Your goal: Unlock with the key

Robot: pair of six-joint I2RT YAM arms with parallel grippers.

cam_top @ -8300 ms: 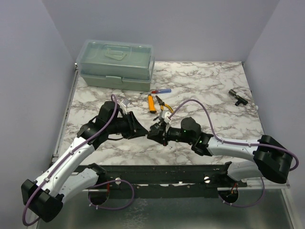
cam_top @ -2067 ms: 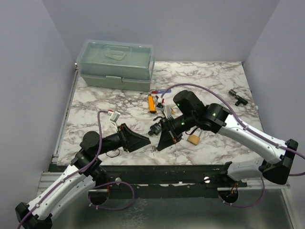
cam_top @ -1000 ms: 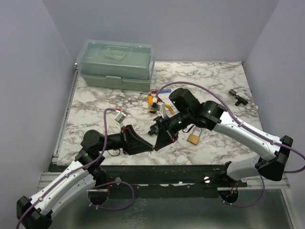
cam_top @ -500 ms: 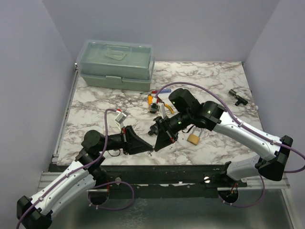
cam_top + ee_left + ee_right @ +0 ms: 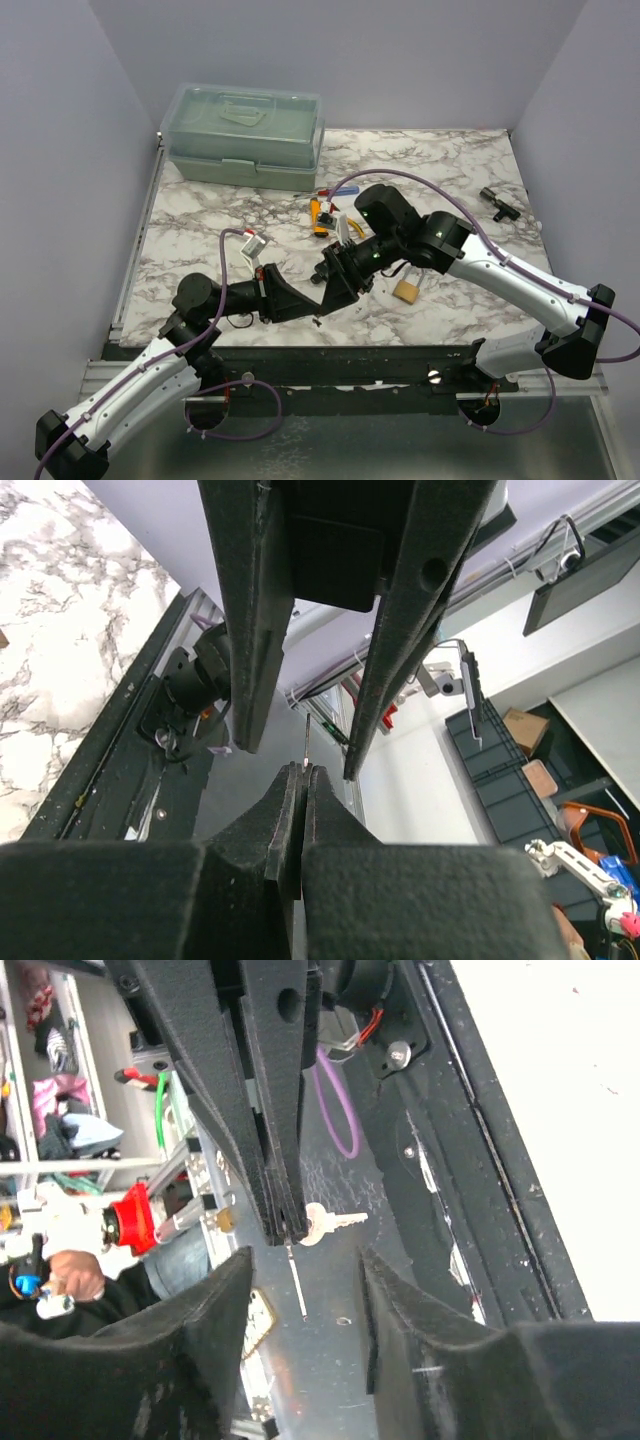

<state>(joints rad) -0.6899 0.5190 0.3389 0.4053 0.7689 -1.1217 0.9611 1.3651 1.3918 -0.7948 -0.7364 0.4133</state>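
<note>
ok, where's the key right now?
Right wrist view: key pinched in the shut left gripper, just ahead of the open right gripper. From above, front centre of the table, left of the padlock.

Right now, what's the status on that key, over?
Left hand shut on key. Right hand open, sitting between key and padlock. Lock lies untouched.

Saw a small silver key point(image 5: 325, 1222) pinched by its head at the shut tips of the left gripper point(image 5: 285, 1230), blade jutting sideways, between the parted fingers of the right gripper point(image 5: 303, 1260). Found a brass padlock point(image 5: 406, 291) lying behind the right gripper, apart from it.
</note>
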